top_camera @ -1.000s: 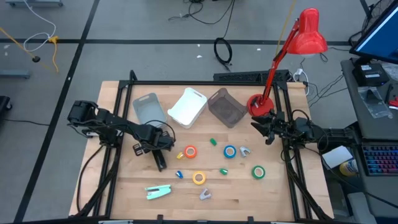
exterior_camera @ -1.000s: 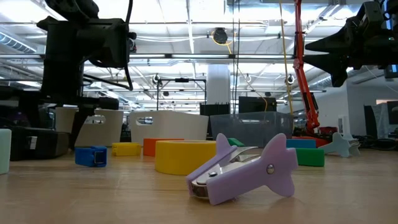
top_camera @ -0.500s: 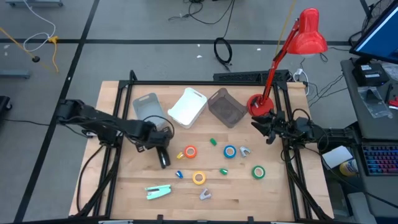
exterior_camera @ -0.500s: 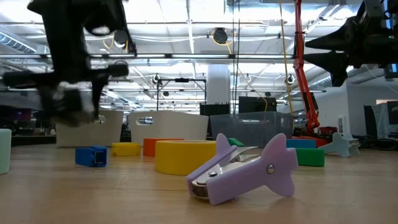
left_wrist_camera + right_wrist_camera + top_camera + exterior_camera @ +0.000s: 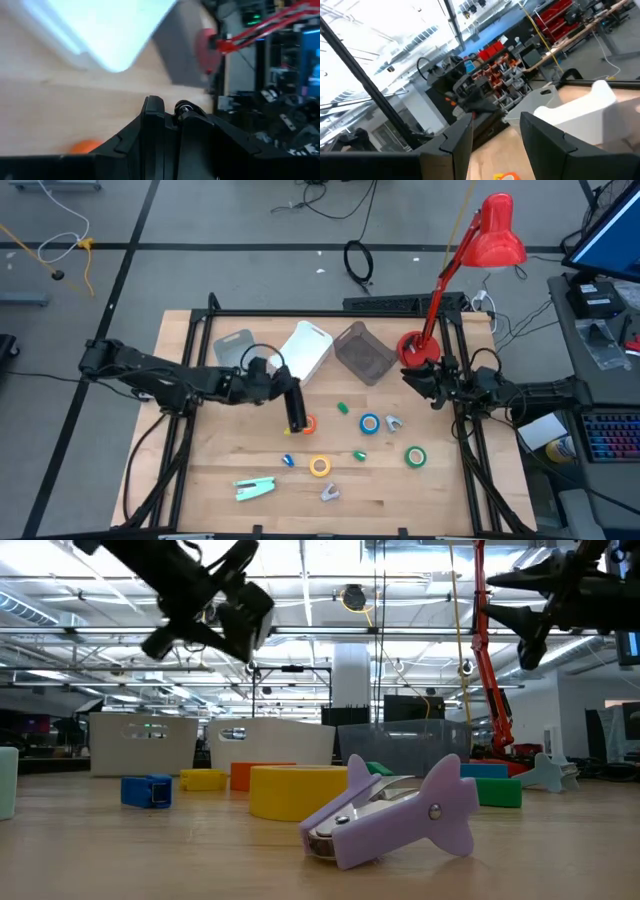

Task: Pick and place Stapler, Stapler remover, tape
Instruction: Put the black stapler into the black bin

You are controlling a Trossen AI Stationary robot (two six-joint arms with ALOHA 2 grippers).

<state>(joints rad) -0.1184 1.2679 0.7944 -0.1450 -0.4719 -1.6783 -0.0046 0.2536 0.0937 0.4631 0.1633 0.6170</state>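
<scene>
The left end effector (image 5: 297,420), dark and hard-edged, hangs over the orange tape roll (image 5: 309,424) just in front of the white bin (image 5: 301,350), and I cannot tell how far its fingers are parted. The right end effector (image 5: 418,387) sits well to the right of that bin, partly open and empty. Four glossy ring-shaped rolls with pale centres lie on the wooden tabletop (image 5: 200,470) in front of the bin: orange nearest, blue (image 5: 370,423) to its right, then yellow (image 5: 319,466) and green (image 5: 415,456). One mint stapler (image 5: 254,488) and one lavender staple remover (image 5: 330,492) lie farthest forward.
</scene>
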